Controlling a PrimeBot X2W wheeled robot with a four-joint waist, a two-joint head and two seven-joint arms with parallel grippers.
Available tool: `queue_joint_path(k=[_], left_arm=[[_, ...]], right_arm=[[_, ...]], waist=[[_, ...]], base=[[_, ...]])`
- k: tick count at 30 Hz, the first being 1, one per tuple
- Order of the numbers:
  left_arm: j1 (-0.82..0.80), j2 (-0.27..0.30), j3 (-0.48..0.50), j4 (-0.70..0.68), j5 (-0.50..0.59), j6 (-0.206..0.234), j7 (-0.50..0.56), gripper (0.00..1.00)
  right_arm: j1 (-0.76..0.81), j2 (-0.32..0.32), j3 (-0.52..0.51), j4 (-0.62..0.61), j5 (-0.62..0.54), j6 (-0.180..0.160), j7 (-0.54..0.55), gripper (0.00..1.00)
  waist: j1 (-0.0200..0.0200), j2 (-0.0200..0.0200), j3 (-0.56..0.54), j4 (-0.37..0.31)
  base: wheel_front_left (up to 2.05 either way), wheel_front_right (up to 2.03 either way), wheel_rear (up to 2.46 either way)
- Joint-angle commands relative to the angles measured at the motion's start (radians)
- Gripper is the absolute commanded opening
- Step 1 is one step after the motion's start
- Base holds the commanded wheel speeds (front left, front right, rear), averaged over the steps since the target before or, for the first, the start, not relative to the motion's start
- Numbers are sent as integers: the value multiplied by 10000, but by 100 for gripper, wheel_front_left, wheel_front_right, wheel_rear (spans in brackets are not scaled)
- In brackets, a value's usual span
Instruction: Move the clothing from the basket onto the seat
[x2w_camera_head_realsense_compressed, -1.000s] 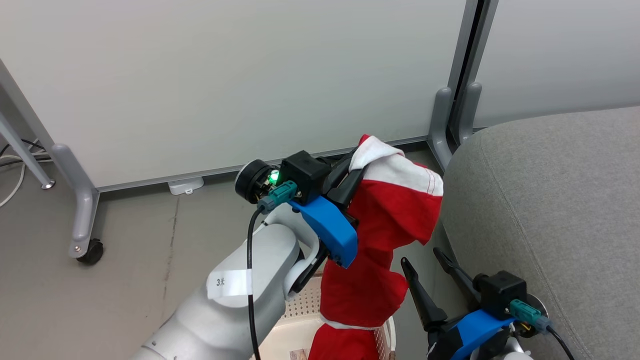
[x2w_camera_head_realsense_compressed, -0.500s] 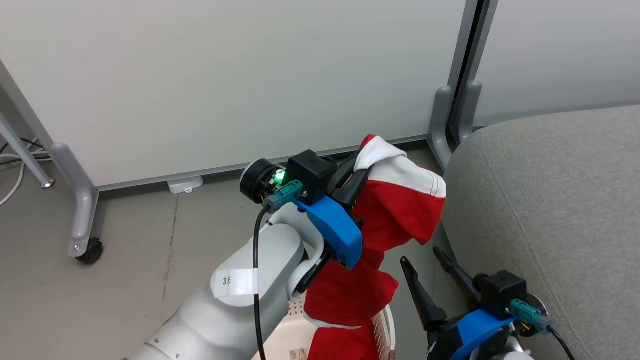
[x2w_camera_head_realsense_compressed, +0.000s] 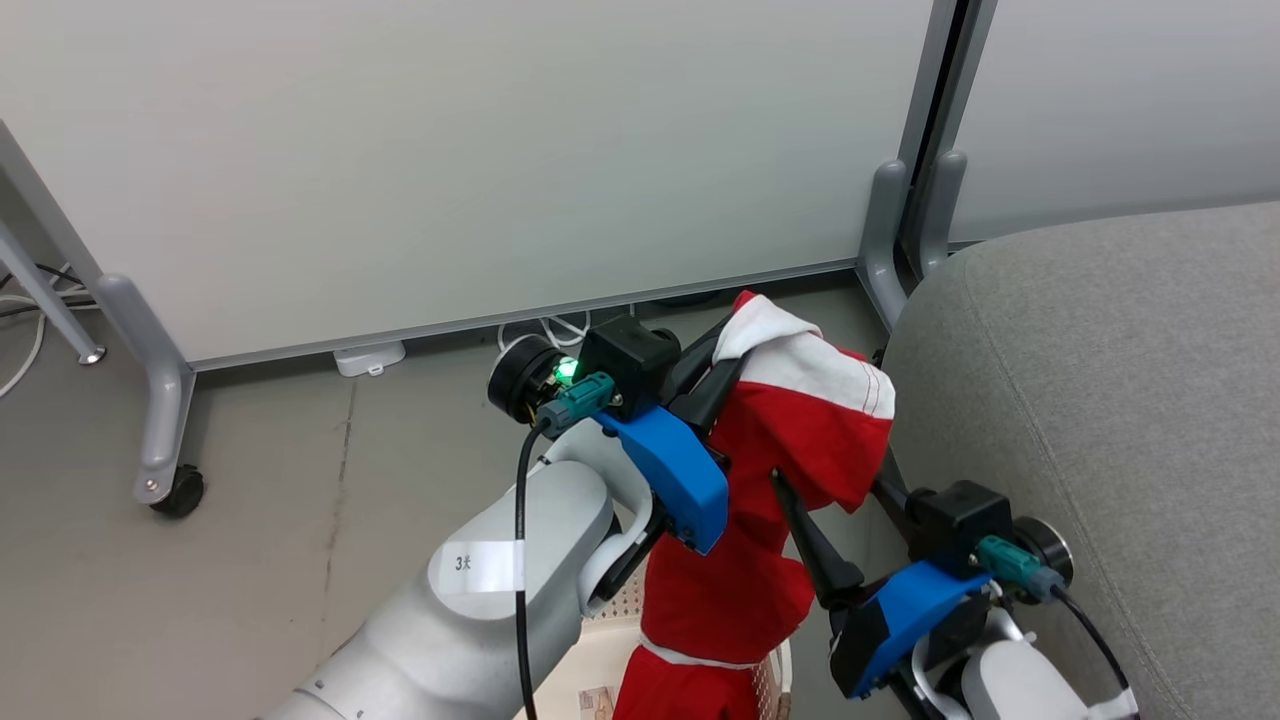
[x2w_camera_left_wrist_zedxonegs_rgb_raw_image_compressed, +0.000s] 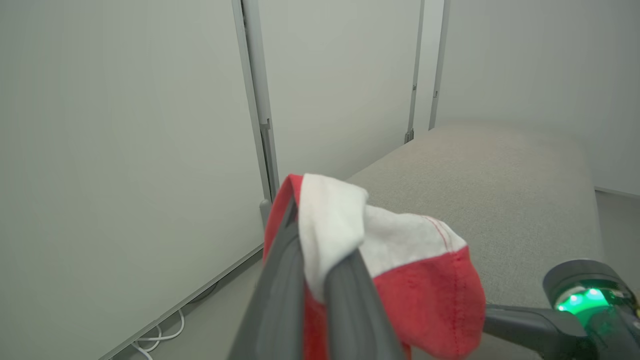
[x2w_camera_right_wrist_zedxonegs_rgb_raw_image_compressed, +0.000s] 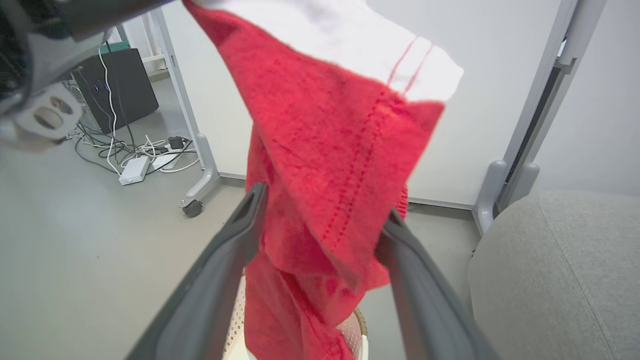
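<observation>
The clothing (x2w_camera_head_realsense_compressed: 790, 440) is held up high above the basket (x2w_camera_head_realsense_compressed: 615, 625), its white top edge pinched between the pressed-together fingers of the left gripper (x2w_camera_head_realsense_compressed: 728, 345). Its red folds are draped down towards the basket. The right gripper (x2w_camera_right_wrist_zedxonegs_rgb_raw_image_compressed: 325, 200) is spread wide, the hanging fabric flanked by its fingers. The seat (x2w_camera_head_realsense_compressed: 1100, 400) is seen just beside the basket.
</observation>
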Motion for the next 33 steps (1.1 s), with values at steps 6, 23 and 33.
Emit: queue_joint_path(k=[6, 23, 33], left_arm=[[-233, 9, -224, -46, -207, 27, -51, 0], [-357, 7, -620, 130, -586, 54, -51, 0], [-271, 9, -687, 215, -721, 102, -51, 0]], right_arm=[[-859, -32, 247, 734, 195, 5, -76, 100], [-2366, -32, 1354, 2663, 1026, 5, -993, 0], [-2481, -32, 1463, 3042, 1096, 3, -1240, 0]], waist=[[0, 0, 112, 134], [0, 0, 96, 125], [0, 0, -3, 21]], base=[[0, 0, 0], [0, 0, 0], [0, 0, 0]])
